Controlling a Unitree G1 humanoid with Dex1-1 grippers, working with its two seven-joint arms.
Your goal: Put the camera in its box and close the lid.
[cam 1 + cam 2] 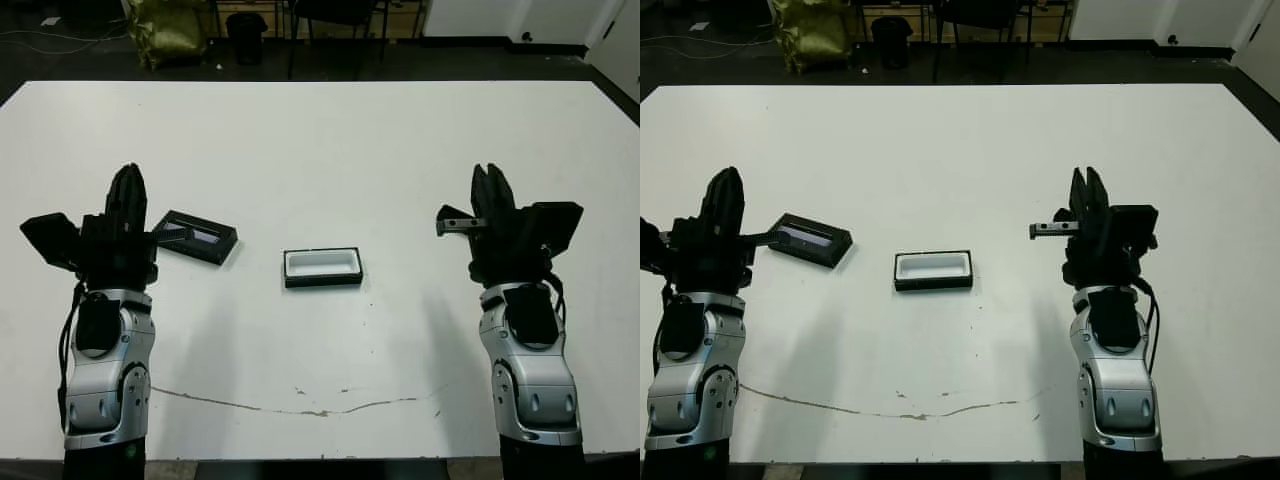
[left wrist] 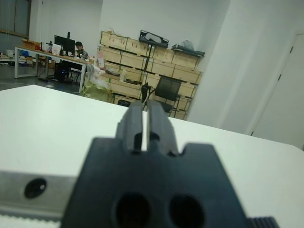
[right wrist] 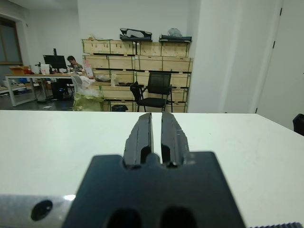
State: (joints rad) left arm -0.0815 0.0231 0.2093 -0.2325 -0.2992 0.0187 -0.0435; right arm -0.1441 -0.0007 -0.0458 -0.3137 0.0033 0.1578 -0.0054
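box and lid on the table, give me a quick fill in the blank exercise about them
The box has a ___ inner lining.
The lid lies on the table on the robot's ___ of the box.
The box stands ___, with no lid on it.
The right gripper holds ___.

Missing words: white; left; open; nothing

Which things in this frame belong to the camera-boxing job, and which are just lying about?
Job:
- box, open, white lining showing
- lid, off, lying near the left gripper
- camera: cannot be made out apart from the lid

Lying about, beyond the table:
- yellow-green bag
- black bin
- chair
- stacked crates
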